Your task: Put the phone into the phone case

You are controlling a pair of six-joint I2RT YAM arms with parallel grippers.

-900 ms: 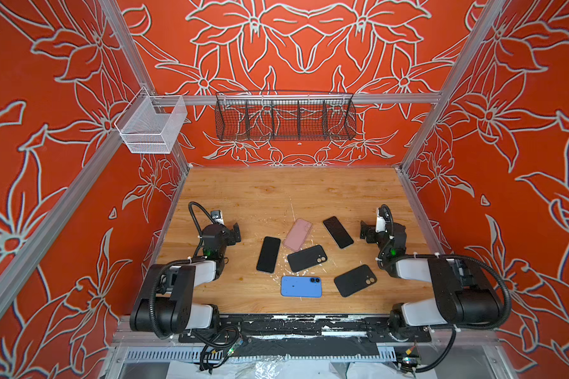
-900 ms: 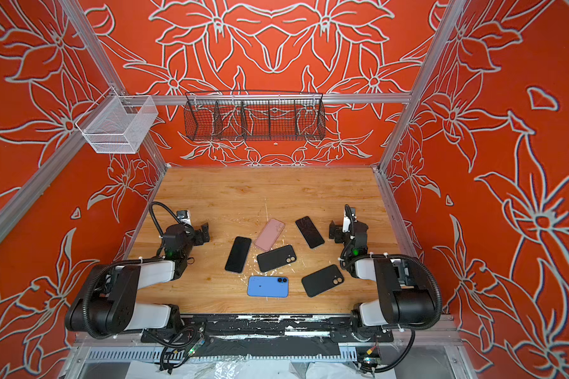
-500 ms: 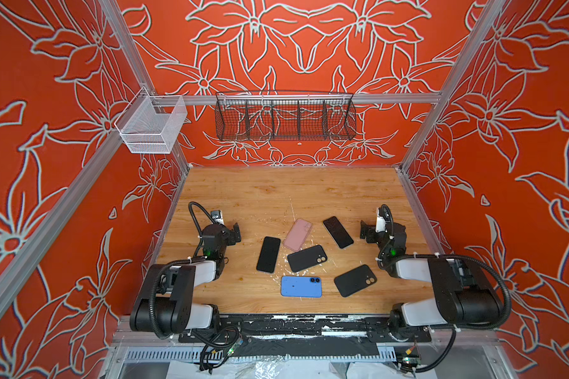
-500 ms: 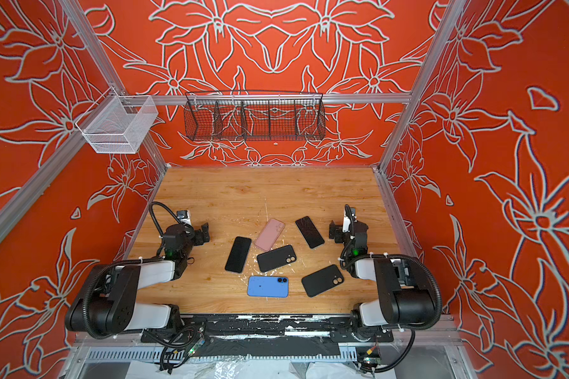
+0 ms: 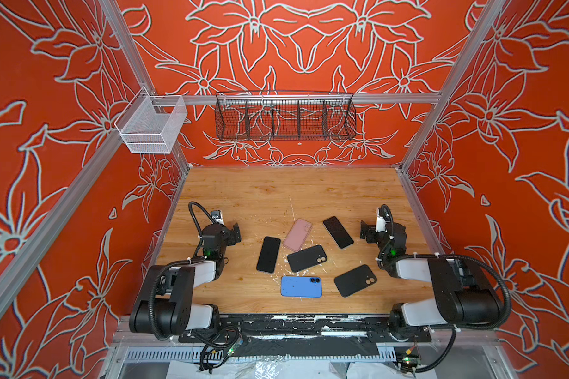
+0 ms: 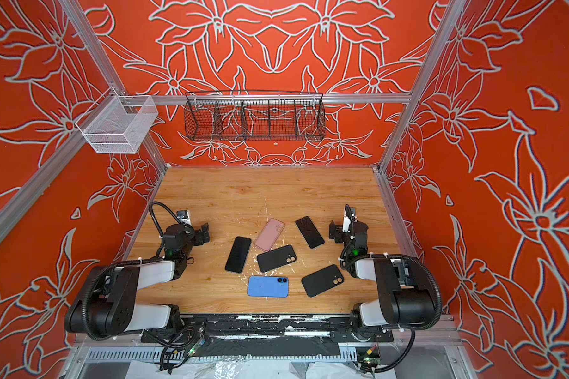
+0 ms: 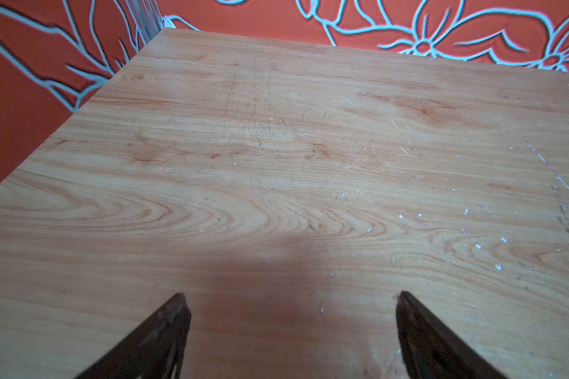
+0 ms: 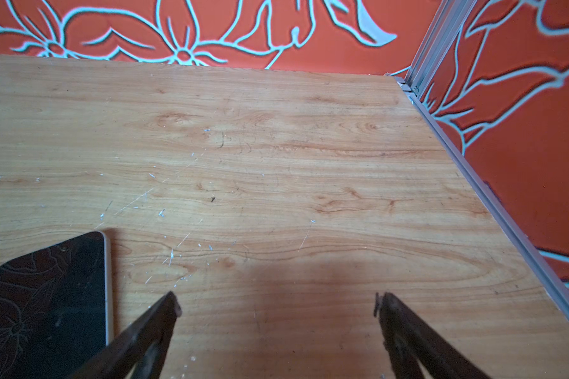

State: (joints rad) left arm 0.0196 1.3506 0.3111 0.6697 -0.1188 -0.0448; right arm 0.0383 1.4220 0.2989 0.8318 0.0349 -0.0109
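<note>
Black left claw [image 7: 289,302] and right claw [image 8: 276,302] stand wide open and empty over the bench [image 5: 276,193]. Task appears unstarted: nothing is grasped or fitted. One phone [image 8: 46,295] lies flat just beside the right claw. The pink case [image 5: 298,234] lies near it, toward the centre.
</note>
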